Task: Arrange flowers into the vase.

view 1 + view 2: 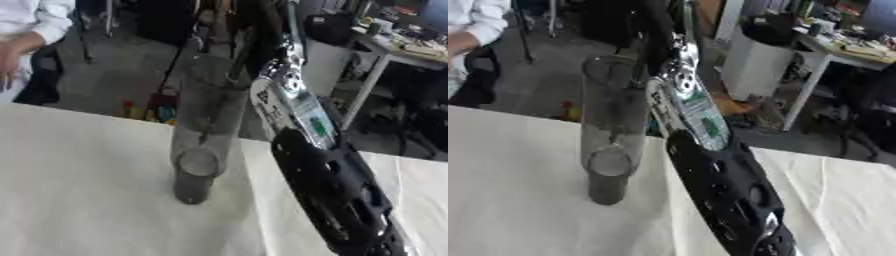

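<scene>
Glass vase (pixel 203 132) stands upright on the white-covered bench (pixel 79 190), just left of centre, a dark stem visible through the glass. Right arm (pixel 328 180) runs from 5 o'clock up toward 12, just beside the vase; can't tell its fingers' state, hand is hidden up top.

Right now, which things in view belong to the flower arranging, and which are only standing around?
Belong to the job:
- glass vase, standing on the white table, a dark stem visible through the glass
- right arm, reaching up past the vase; its hand cannot be made out

Just lying about:
- cluttered desk in the background
- small colourful things on the floor behind the table
</scene>
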